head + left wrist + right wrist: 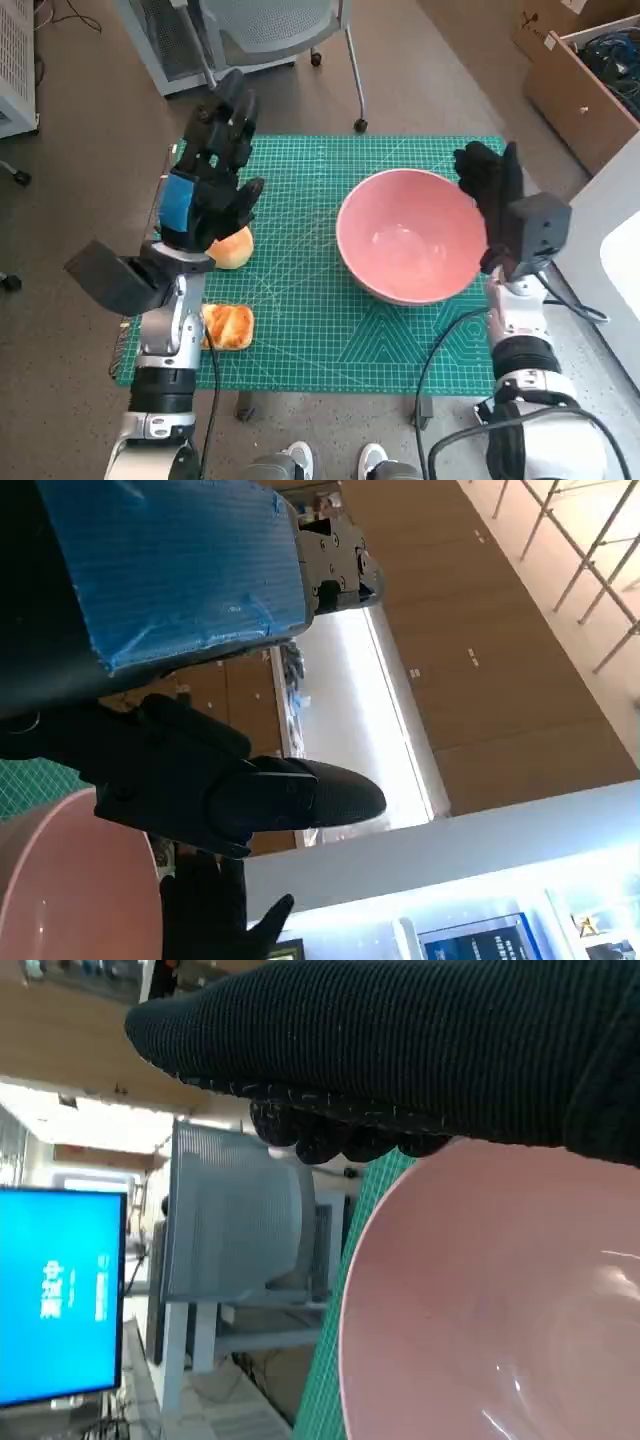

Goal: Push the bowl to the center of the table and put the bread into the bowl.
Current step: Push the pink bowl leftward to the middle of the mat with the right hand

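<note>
The pink bowl (410, 235) sits right of the desk's middle, closer to the right edge than the left, so it looks as if the push toward the center is not finished. The right robot hand (490, 180) stands at the bowl's right rim, seemingly touching the outer wall, holding nothing; the right wrist view shows the gloved fingers (340, 1140) held straight beside the bowl, though how far apart they are I cannot tell.

The main risk is in the push itself. Pressure high on the rim could tip the bowl or spin it instead of sliding it, and the green mat (300, 330) may grip its base. A push that is too long would send it past the center toward the bread.

The left robot hand (215, 190) hovers near the left edge with its fingers spread, holding nothing. One round bun (232, 247) lies just beneath and beside it; a second piece of bread (228, 327) lies nearer the front-left corner, beside the left forearm. Both pieces are well apart from the bowl. The left forearm could knock the nearer piece off the front edge when that arm moves.
</note>
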